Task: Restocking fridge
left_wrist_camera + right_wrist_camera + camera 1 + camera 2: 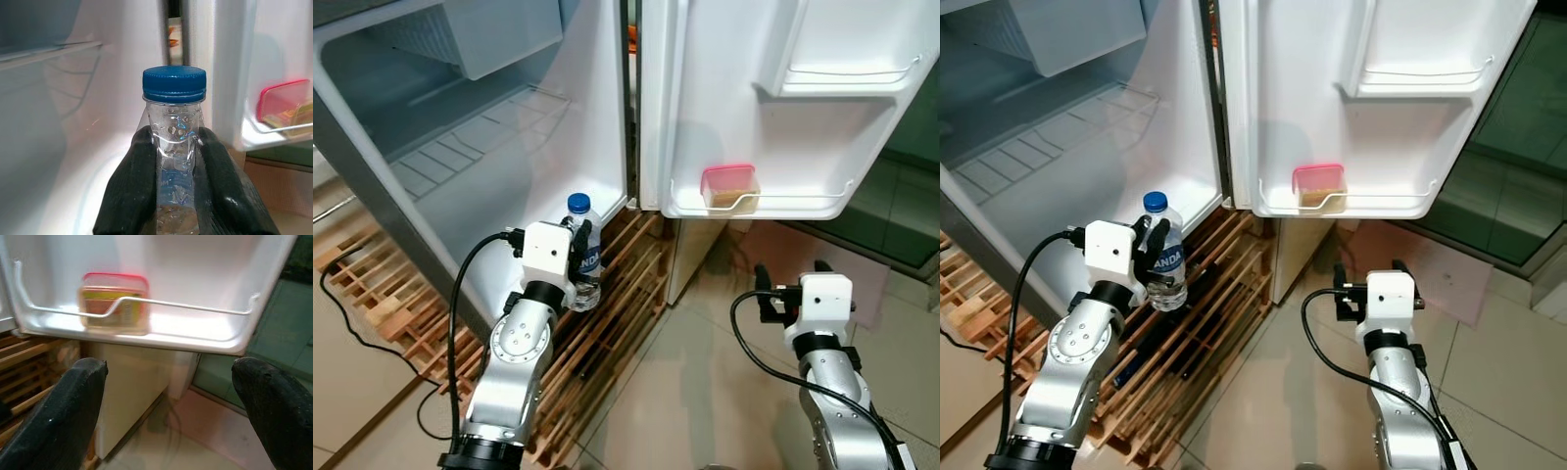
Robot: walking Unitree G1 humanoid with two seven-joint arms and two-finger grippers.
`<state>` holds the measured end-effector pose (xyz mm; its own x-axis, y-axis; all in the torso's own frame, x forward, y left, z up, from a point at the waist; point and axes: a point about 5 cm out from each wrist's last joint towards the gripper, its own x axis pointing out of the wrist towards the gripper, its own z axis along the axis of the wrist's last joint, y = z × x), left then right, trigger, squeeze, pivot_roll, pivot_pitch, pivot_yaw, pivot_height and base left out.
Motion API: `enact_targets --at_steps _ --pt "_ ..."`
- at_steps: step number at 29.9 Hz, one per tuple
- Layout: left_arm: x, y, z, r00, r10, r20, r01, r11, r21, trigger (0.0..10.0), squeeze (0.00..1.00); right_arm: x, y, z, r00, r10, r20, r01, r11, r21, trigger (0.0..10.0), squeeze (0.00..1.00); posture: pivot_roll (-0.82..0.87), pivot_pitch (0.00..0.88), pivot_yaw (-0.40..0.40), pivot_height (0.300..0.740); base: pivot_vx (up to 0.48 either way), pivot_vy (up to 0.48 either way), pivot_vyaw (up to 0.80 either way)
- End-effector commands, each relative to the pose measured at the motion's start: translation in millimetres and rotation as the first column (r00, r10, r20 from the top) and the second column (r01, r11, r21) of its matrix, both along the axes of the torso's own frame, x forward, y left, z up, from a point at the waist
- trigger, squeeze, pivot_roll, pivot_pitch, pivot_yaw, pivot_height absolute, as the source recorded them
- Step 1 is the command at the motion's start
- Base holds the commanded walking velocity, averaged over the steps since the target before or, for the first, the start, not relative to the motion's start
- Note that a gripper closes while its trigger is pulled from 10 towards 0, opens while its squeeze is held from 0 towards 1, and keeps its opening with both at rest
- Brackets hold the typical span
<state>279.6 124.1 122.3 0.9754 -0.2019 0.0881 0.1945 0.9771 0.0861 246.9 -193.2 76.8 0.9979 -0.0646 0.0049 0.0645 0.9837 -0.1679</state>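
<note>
The left gripper [582, 257] is seen closest, raised in front of the open fridge, with its two black fingers [129, 191] clamped on either side of a clear water bottle [584, 257]. The bottle is held upright, and its blue cap [174, 83] stands above the fingertips. A label with white lettering is visible on the bottle's side. The right gripper [793, 282] is held low over the tiled floor [705, 392], below the door, with its fingers [63, 421] spread wide apart and nothing between them.

Under and behind the left arm, a slatted wooden pallet [607, 333] is laid on the floor at the foot of the fridge, and a black cable [342, 313] is trailed across the floor beside it.

Further back, the fridge door [754, 117] is swung open. On its lower door shelf [146, 330], a container with a red lid [728, 185] is kept behind a wire rail. An upper door shelf [842, 78] is seen above it.

Farthest away, the fridge interior [460, 137] is shown with a wire shelf [470, 147] in it.
</note>
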Motion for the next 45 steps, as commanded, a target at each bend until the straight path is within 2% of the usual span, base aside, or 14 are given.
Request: enact_targets --at_steps 1,9,14,16,19,22,25,27,29,31,36,40,45 --pt "2.3 -6.3 13.9 0.998 -0.023 0.052 0.024 0.999 -0.022 10.0 0.0 2.0 -3.1 0.9 1.0 -0.004 0.006 0.004 1.0 -0.004 10.0 0.11 -0.14 0.0 0.06 0.74 0.0 -0.48 0.0" --pt "5.0 -5.9 14.3 0.999 -0.021 0.035 0.022 0.999 -0.044 10.0 0.0 2.3 -2.3 -0.6 1.0 0.008 0.004 -0.008 1.0 -0.009 10.0 0.11 -0.14 0.0 0.058 0.74 0.0 -0.48 0.0" --pt "12.6 -6.1 6.7 1.0 -0.023 -0.015 0.023 1.0 0.006 10.0 0.0 2.1 -0.2 -0.3 1.0 0.023 0.005 -0.023 1.0 -0.018 10.0 0.11 -0.14 0.0 0.055 0.74 0.0 -0.463 0.0" --pt "18.7 -3.7 6.7 1.0 0.003 -0.025 -0.002 1.0 0.024 10.0 0.0 2.0 -0.3 -0.1 1.0 0.026 0.006 -0.026 0.999 -0.02 10.0 0.11 -0.14 0.0 0.053 0.74 0.0 0.0 0.0" --pt "22.3 -5.6 16.5 1.0 -0.002 0.014 0.002 1.0 -0.001 10.0 0.0 1.9 -0.5 0.1 1.0 0.028 0.006 -0.028 0.999 -0.021 10.0 0.11 -0.15 0.0 0.054 0.74 0.0 0.0 0.0" --pt "23.6 -16.6 26.0 0.997 -0.071 0.035 0.072 0.997 -0.015 10.0 0.0 2.9 -0.5 2.0 0.999 0.031 0.012 -0.031 0.999 -0.021 10.0 0.11 -0.15 0.0 0.056 0.74 0.0 0.0 0.0" --pt "23.0 -20.2 25.0 0.995 -0.098 0.027 0.099 0.995 -0.03 10.0 0.0 3.9 -1.0 4.2 1.0 0.021 0.017 -0.021 1.0 -0.004 10.0 0.11 -0.15 0.0 0.057 0.74 0.0 0.0 0.0" --pt "21.3 -18.9 17.8 0.996 -0.091 -0.016 0.089 0.994 -0.063 10.0 0.0 6.5 -1.6 13.5 1.0 -0.014 0.022 0.012 0.996 0.089 10.0 0.11 -0.16 0.0 0.061 0.74 0.411 0.246 0.0" --pt "20.9 -18.2 16.2 0.996 -0.088 -0.025 0.086 0.994 -0.069 10.0 0.0 6.9 -1.5 16.0 1.0 -0.017 0.026 0.014 0.995 0.103 10.0 0.11 -0.16 0.0 0.061 0.74 0.409 0.247 0.0" --pt "18.8 -8.9 6.2 0.995 -0.061 -0.076 0.055 0.996 -0.076 10.0 0.0 8.3 -1.3 25.5 0.999 -0.026 0.036 0.02 0.988 0.152 10.0 0.11 -0.16 0.0 0.06 0.74 0.409 0.251 0.0" --pt "19.4 -7.4 6.5 0.996 -0.054 -0.073 0.049 0.996 -0.072 10.0 0.0 8.9 0.0 26.4 0.999 -0.011 0.038 0.005 0.99 0.139 10.0 0.11 -0.15 0.0 0.057 0.74 0.409 0.251 0.0" --pt "23.0 -9.5 18.5 0.998 -0.053 -0.033 0.05 0.997 -0.063 10.0 0.0 9.1 5.5 26.6 1.0 0.014 0.024 -0.017 0.991 0.13 10.0 0.11 -0.15 0.0 0.057 0.74 0.407 0.253 0.0" --pt "24.4 -9.5 22.9 0.998 -0.057 -0.018 0.056 0.997 -0.058 10.0 0.0 8.6 6.1 26.0 1.0 0.017 0.015 -0.018 0.991 0.129 10.0 0.11 -0.15 0.0 0.058 0.74 0.408 0.252 0.0"
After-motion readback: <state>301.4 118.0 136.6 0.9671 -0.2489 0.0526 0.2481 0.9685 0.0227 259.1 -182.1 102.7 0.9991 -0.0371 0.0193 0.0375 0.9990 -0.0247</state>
